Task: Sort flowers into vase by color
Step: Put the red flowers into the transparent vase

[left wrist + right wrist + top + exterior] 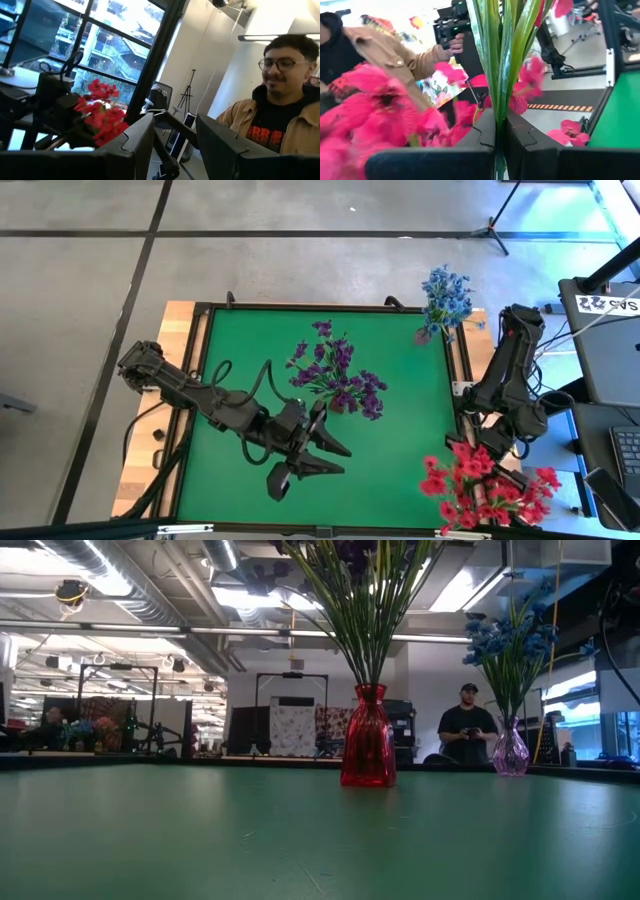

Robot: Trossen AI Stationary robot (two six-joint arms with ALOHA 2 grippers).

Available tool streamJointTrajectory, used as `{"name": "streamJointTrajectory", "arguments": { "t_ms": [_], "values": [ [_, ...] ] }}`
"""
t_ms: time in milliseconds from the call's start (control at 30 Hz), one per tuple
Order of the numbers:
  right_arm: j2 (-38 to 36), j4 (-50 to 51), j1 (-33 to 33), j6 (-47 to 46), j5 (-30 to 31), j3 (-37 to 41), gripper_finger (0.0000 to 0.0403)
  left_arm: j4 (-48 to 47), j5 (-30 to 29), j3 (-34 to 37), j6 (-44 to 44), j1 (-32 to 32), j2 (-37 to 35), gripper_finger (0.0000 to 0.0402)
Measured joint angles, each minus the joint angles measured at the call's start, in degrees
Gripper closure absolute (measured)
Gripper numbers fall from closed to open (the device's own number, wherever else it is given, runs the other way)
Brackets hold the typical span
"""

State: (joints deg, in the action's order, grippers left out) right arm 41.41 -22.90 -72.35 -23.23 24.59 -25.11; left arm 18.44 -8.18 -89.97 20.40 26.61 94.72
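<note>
I see the red flowers (485, 485) off the bench's near right corner, their green stems (501, 60) pinched in my right gripper (499, 142), jaws shut tight on them. Purple flowers (340, 375) stand in the red vase (368, 737) mid-bench; blue flowers (446, 298) sit at the far right corner. My left gripper (305, 455) hovers over the green mat (400, 430), jaws apart, holding nothing.

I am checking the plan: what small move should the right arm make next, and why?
Probably the right gripper, shut on the red flowers at the table's near right corner, should open and let go of them there, as no free vase shows. The red vase holds purple flowers; the blue flowers have theirs.
</note>
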Motion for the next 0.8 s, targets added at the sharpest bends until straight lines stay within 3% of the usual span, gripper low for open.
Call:
{"name": "streamJointTrajectory", "arguments": {
  "t_ms": [367,800],
  "values": [
    [0.0,0.7,0.0,2.6,-5.4,0.1,0.0393,0.0,-0.1,0.0,2.1,-0.8,0.0,0.0259],
    [0.0,11.8,0.0,4.2,-10.9,0.1,0.0388,0.0,-0.1,0.0,2.0,-0.6,0.0,0.0259]
  ]
}}
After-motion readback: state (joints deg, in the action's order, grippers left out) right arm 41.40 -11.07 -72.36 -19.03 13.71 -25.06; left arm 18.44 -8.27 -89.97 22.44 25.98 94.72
